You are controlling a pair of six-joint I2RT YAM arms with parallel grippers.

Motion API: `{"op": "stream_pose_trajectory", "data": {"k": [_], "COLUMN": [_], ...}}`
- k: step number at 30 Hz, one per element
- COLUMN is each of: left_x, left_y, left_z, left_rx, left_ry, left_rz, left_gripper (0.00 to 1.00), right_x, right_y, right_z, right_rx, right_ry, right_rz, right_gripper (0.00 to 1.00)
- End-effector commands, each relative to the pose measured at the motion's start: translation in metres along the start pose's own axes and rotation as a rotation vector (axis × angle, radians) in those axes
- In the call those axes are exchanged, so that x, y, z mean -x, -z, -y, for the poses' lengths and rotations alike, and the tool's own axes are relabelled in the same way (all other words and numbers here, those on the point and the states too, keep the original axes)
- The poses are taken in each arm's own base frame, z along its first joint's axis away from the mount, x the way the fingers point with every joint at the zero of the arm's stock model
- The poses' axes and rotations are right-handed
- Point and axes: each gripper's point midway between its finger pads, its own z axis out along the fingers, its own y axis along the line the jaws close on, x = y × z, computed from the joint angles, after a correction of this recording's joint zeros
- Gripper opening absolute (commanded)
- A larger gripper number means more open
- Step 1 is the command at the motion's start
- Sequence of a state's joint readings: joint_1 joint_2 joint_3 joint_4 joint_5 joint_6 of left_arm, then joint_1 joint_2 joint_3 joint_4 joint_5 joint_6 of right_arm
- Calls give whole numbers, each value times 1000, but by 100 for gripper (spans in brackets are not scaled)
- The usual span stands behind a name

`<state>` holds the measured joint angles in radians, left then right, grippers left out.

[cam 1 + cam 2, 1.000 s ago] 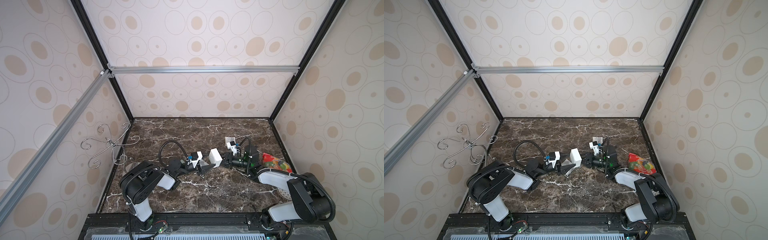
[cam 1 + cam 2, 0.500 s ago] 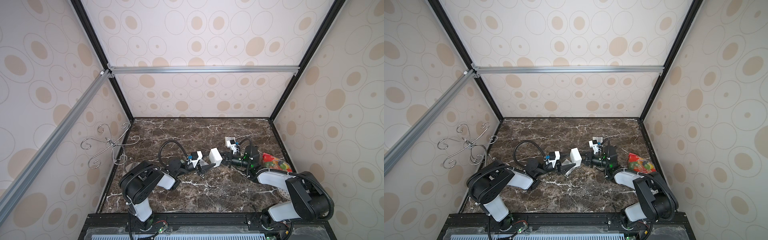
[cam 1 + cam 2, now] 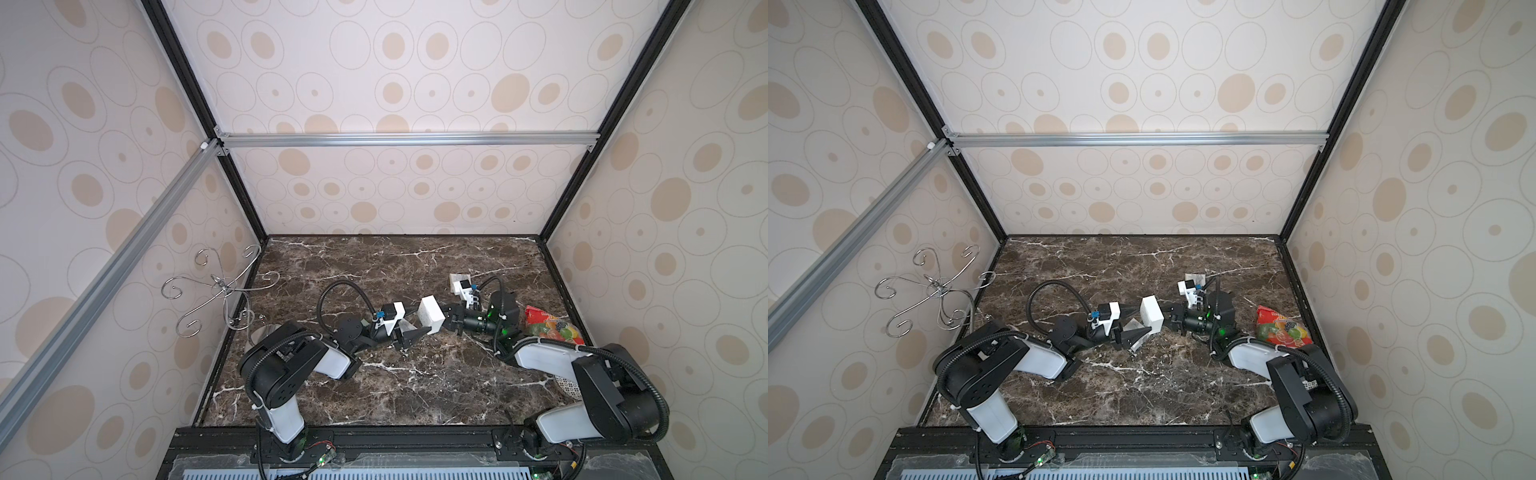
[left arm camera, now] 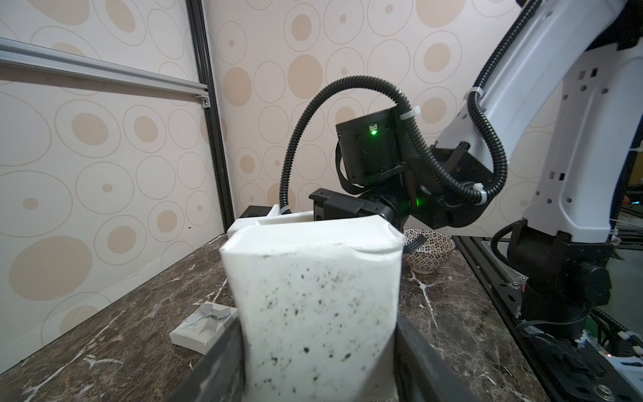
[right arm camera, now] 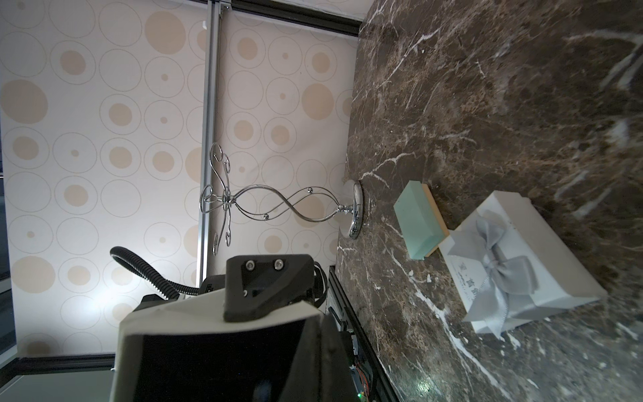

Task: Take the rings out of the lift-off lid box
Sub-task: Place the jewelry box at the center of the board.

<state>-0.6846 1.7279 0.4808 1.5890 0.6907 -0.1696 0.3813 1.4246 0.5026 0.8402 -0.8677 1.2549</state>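
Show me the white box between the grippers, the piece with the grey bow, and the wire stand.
white box (image 3: pixel 430 311): in a top view, on its upward face.
piece with the grey bow (image 5: pixel 494 258): right wrist view, on the bow's knot.
wire stand (image 5: pixel 356 209): right wrist view, on its round base.

Marble counter (image 3: pixel 415 374) holds a bow-tied white box (image 5: pixel 515 261) near the right claw (image 3: pixel 444 318), a mint box (image 5: pixel 417 222) beside it, wire stand (image 5: pixel 278 205) farther
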Motion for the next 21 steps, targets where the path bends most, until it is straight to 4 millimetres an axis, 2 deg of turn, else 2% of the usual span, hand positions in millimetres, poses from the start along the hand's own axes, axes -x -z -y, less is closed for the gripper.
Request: {"op": "stream_pose_trajectory", "data": {"k": [1, 9, 17, 21], "left_x": [64, 64, 65, 66], "left_y": [1, 2, 2, 3], "left_z": [13, 13, 13, 14], "left_rx": [-49, -47, -44, -43], "left_ry": [-149, -150, -144, -145], "left_rz": [233, 232, 235, 235], "left_gripper": [63, 66, 83, 87], "right_x": [-1, 3, 8, 10], "right_y": [2, 11, 19, 24], "right_z": [-6, -4, -1, 4], "right_rx": [-3, -37, -77, -108], "right_ry": [34, 46, 51, 54], "right_rz": [12, 40, 68, 81], "right_gripper": [0, 0, 0, 0]}}
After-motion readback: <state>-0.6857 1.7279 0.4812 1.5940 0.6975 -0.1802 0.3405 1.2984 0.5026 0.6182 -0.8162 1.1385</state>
